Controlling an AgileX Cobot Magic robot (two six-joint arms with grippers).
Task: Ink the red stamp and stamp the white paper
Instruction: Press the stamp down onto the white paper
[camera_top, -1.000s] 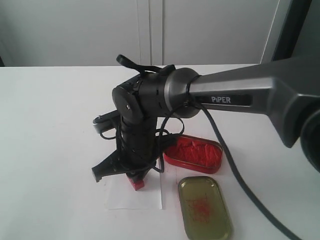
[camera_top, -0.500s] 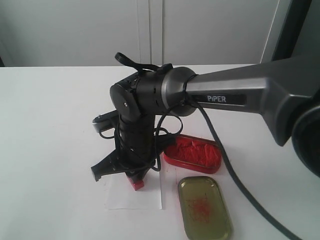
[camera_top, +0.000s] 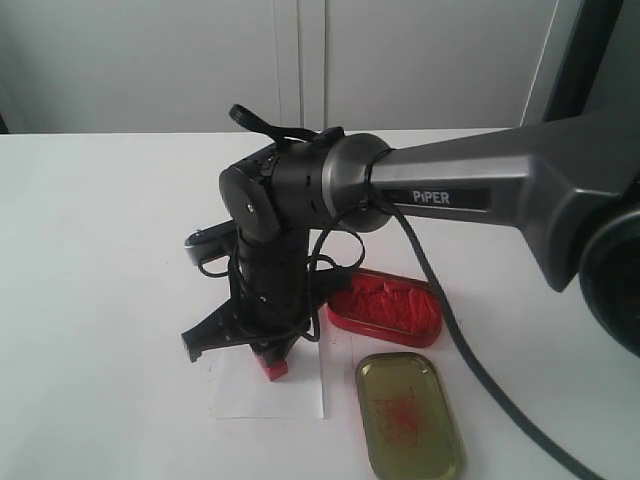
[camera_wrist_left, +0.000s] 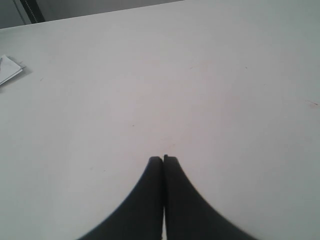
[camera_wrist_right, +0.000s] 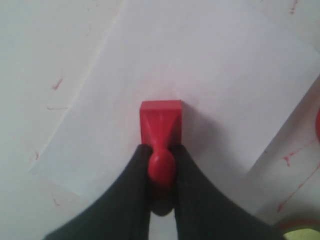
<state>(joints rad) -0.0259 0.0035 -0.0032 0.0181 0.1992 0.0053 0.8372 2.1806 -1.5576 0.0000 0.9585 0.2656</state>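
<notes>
Exterior and wrist views of the stamping step. The right gripper (camera_top: 270, 352) pointed down over the paper (camera_top: 250, 400), its jaws drawn narrow and clamped on the knob of the stamp (camera_top: 273, 368). The stamp stood upright with its square head downward, near the middle of the paper, slightly toward its near edge, and about midway between the paper's left and right edges. The head appeared to touch the sheet, though the contact line was too small to confirm in the exterior view. In the right wrist view the two black fingers (camera_wrist_right: 135, 170) flanked the knob, the head of the stamp (camera_wrist_right: 160, 120) sat against the paper (camera_wrist_right: 210, 60), and a faint pink tint lay on the sheet around the head. Thin red marks showed on the table (camera_wrist_right: 50, 90) just off the paper's edges. The open ink tin (camera_top: 385, 308), filled with red, lay just beyond the paper's far right corner. The gold lid (camera_top: 408, 412), smeared red inside, lay to the right of the paper, near it but apart. The right arm (camera_top: 480, 195) reached in from the right, above both tins. The left gripper (camera_wrist_left: 163, 159) had its jaws pressed together with nothing between them, over bare table (camera_wrist_left: 200, 90); its place relative to the paper could not be told.
</notes>
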